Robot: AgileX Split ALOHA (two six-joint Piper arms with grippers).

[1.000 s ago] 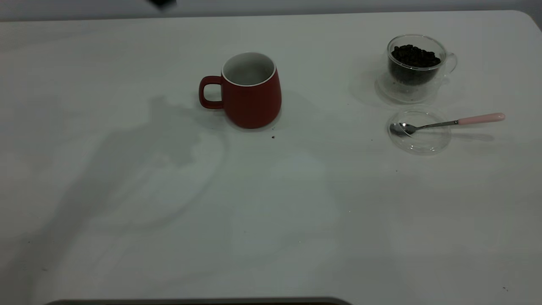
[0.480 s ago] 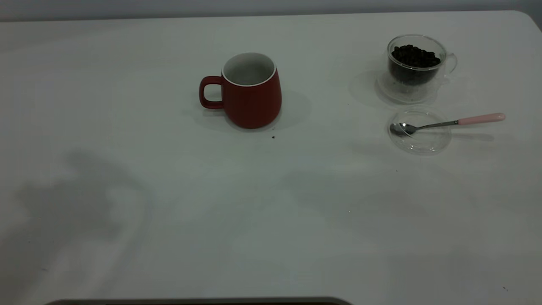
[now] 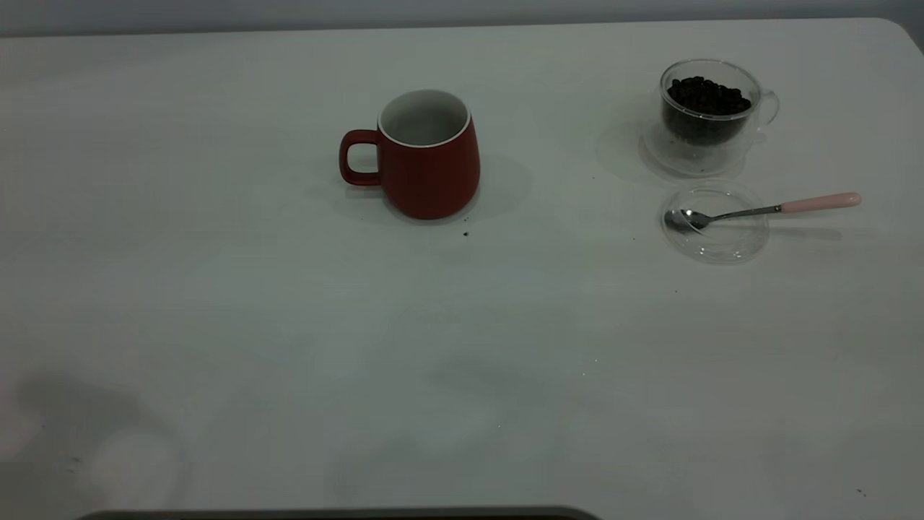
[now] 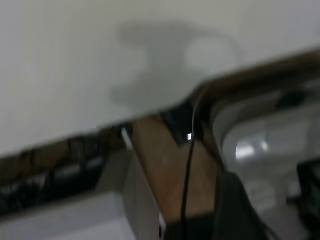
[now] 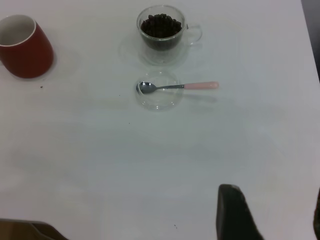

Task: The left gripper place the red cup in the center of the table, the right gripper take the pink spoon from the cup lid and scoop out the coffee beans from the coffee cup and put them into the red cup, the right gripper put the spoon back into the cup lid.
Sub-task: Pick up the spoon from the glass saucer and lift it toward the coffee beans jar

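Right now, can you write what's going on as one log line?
mug: upright, empty, mid-table | spoon: on lid | beans: in glass cup | arms: none over table

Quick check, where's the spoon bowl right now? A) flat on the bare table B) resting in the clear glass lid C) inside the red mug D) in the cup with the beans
B: the spoon lies with its metal bowl inside the clear lid, its pink handle sticking out over the table, in front of the glass cup of beans; the red mug looks empty.
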